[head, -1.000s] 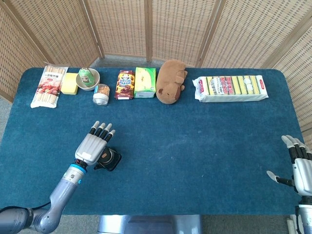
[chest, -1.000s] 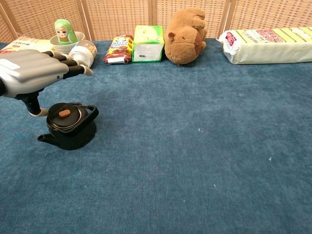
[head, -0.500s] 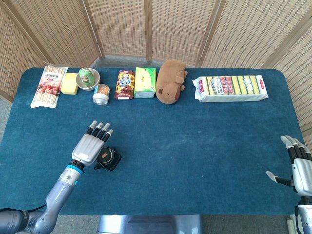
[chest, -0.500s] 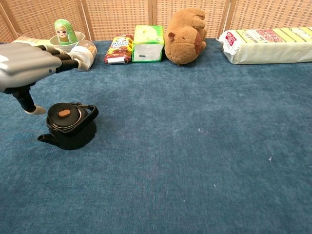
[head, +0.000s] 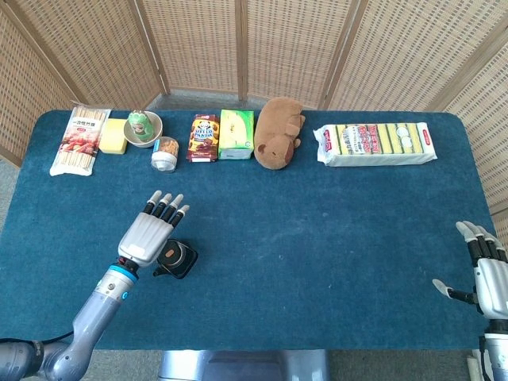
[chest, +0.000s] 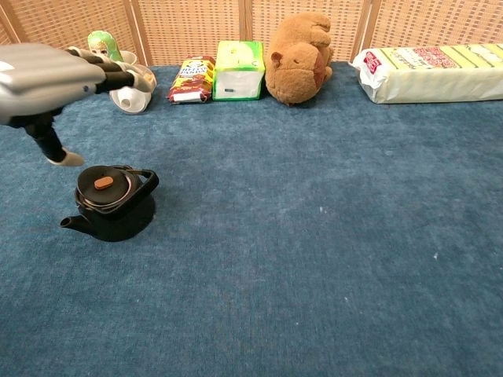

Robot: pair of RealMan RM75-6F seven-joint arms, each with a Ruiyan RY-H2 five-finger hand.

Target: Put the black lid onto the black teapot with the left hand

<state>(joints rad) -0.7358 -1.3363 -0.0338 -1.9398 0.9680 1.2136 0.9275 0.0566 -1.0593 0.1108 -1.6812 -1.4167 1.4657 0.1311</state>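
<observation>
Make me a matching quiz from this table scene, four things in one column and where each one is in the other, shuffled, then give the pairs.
Things:
1. black lid
2. green doll
3. plush animal
4. left hand

Places:
A. between the green box and the long yellow package
B. in a bowl at the back left
C. on the black teapot
D. raised above the teapot, holding nothing

Pairs: 1-C, 2-B, 3-A, 4-D

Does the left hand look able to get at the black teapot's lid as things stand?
Probably yes. The left hand hovers open just above and beside the black teapot, nothing lies between them, and the black lid with its orange knob sits exposed on top.
</observation>
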